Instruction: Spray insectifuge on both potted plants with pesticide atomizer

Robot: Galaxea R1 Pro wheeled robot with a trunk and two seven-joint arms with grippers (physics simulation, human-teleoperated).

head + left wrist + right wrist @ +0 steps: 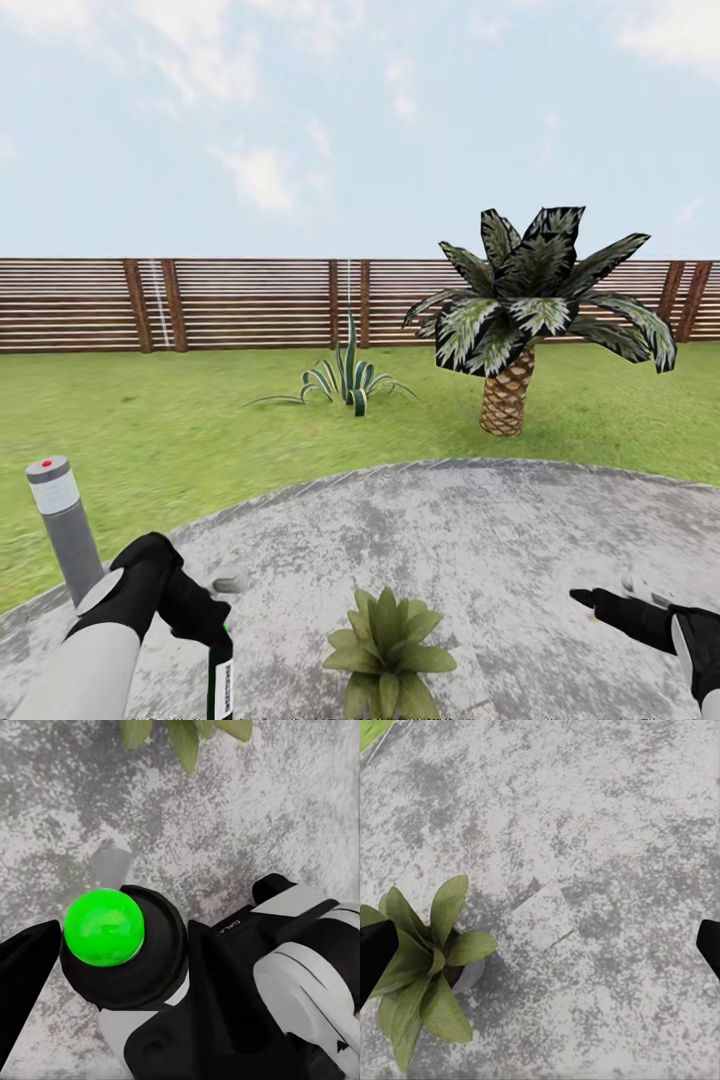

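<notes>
- the pesticide atomizer (221, 675) hangs upright over the round stone patio (520, 540), clamped in the left gripper (205, 615).
- just beside it stands a potted plant (388, 650) in a little grey pot (471, 975).
- the right gripper (600, 600) hovers with fingers spread, holding nothing.
- behind: grey bollard lamp (65, 525), agave (345, 380), palm (530, 300), fence (250, 300).

Bright, even daylight under a pale cloudy sky — shadows are faint and soft on the stone patio (480, 540), no glare, and textures look slightly smeared — especially the lawn (180, 420).

Forward head; wrists close above patio (607, 832)
</notes>
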